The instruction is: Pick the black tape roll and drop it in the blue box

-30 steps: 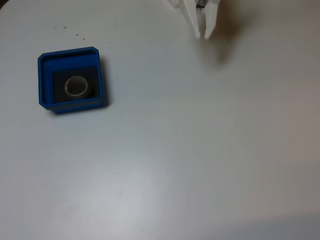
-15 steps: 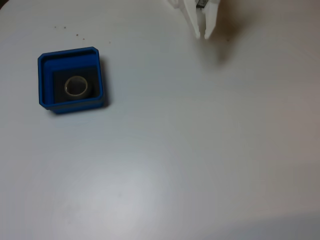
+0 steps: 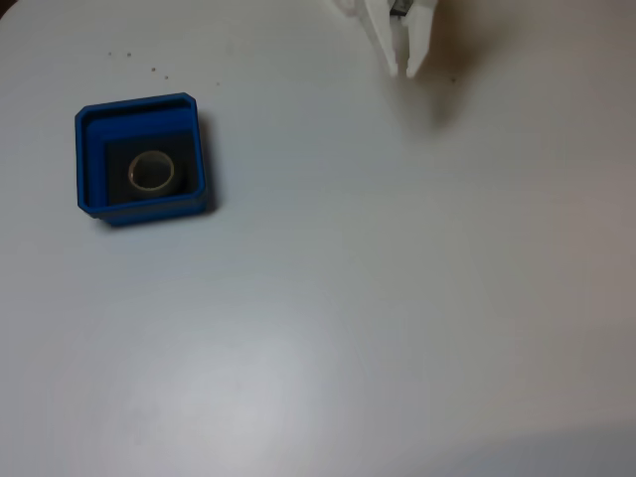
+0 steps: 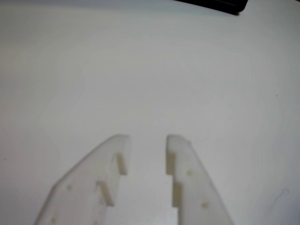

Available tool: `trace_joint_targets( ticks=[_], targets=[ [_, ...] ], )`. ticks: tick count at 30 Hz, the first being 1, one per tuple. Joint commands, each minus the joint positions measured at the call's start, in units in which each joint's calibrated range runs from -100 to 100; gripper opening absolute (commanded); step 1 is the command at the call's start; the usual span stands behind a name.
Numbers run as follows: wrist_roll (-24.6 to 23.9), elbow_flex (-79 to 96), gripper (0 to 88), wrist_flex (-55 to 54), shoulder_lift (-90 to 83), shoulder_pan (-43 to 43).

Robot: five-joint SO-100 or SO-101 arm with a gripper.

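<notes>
Black tape roll (image 3: 153,172), small ring with pale beige core: lying flat on dark floor of square bright blue plastic box (image 3: 140,107), left of fixed view. White two-finger claw (image 4: 147,140) at top edge, well apart, slightly spread, holding nothing. Task looks done; nothing left. No legible writing or brand.

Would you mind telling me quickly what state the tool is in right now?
Tool: open a little, holding nothing, over the bare table. The tape already lies in the box.
</notes>
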Motion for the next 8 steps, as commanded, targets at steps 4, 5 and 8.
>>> trace_joint_targets(
  ticks=[4,5,8],
  targets=[
    [0.4,0.9,1.3,-0.9,-3.1,-0.2],
    [0.4,0.9,1.3,-0.9,-3.1,-0.2],
    [0.4,0.9,1.3,-0.9,-3.1,-0.1]
  ],
)
